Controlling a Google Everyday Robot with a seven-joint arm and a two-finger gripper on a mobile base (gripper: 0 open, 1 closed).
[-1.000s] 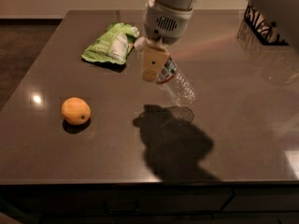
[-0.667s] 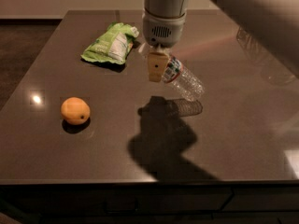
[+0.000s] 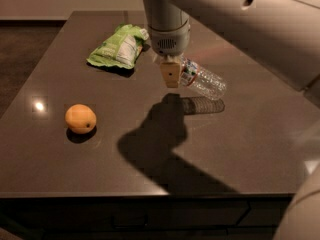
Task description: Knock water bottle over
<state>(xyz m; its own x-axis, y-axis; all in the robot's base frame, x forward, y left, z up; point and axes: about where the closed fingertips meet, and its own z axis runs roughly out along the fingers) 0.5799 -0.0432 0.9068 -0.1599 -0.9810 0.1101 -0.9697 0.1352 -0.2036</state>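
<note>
The water bottle (image 3: 205, 81), clear and ribbed with a white-and-red label, is tilted in the air above the dark table (image 3: 60, 149), base toward the right. Its cap end is hidden behind my gripper (image 3: 171, 74). The gripper hangs from the arm that comes in from the upper right. It sits just left of the bottle's neck, touching or nearly touching it. Only one tan finger (image 3: 170, 75) shows.
A green snack bag (image 3: 117, 46) lies at the back left of the table. An orange (image 3: 80, 118) sits at the front left. The arm's shadow falls across the table's middle. The table's front edge runs along the bottom.
The bottle has tipped closer to level, shifting right. The gripper has shifted slightly right and lower.
</note>
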